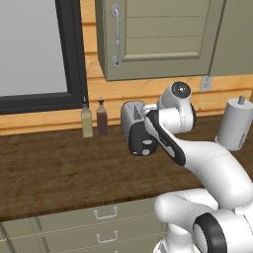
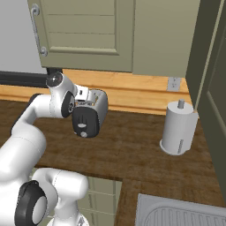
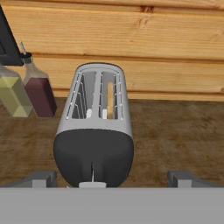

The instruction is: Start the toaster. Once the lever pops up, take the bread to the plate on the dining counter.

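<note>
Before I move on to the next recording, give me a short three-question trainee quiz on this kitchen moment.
1. True or false: the toaster stands on the wood counter by the wall.
2. Which toaster slot holds the bread in the hand view? A) left B) right C) neither
3. Fill in: the end effector hangs in front of the toaster's black end panel with its jaws ____.

Key: 1 true. 2 B, a tan slice stands on edge in the right slot. 3 open, a finger on either side, touching nothing.
</note>
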